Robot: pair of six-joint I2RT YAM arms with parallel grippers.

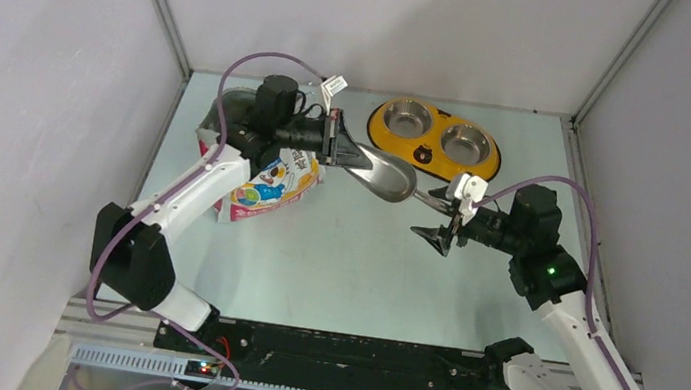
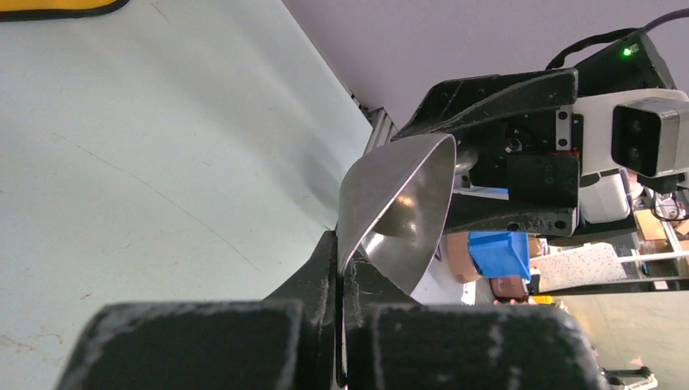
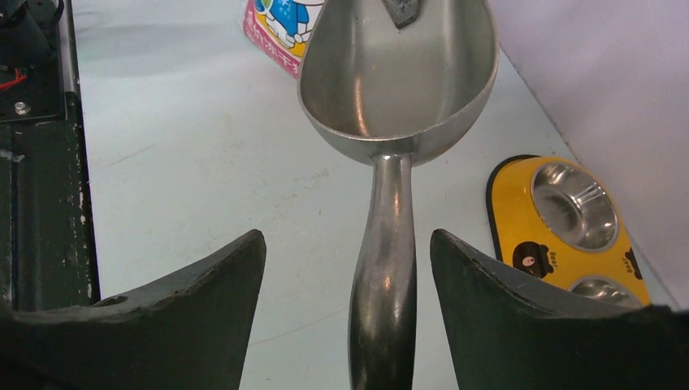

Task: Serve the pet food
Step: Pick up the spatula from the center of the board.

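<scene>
A grey metal scoop (image 1: 387, 173) hangs level above the table between both arms, and its bowl (image 3: 398, 73) is empty. My left gripper (image 1: 333, 143) is shut on the thin rim of the scoop's bowl (image 2: 398, 211). My right gripper (image 3: 347, 236) is open, one finger on each side of the scoop's handle (image 3: 383, 284), with a gap on both sides. The cartoon-cat bag (image 1: 268, 180) stands at the left under the left arm. The pet food itself is out of view.
The yellow double-bowl feeder (image 1: 435, 138) sits at the back centre of the table, both steel bowls empty. In the right wrist view its yellow rim (image 3: 508, 211) lies to the right of the scoop. Grey walls close in the table on three sides.
</scene>
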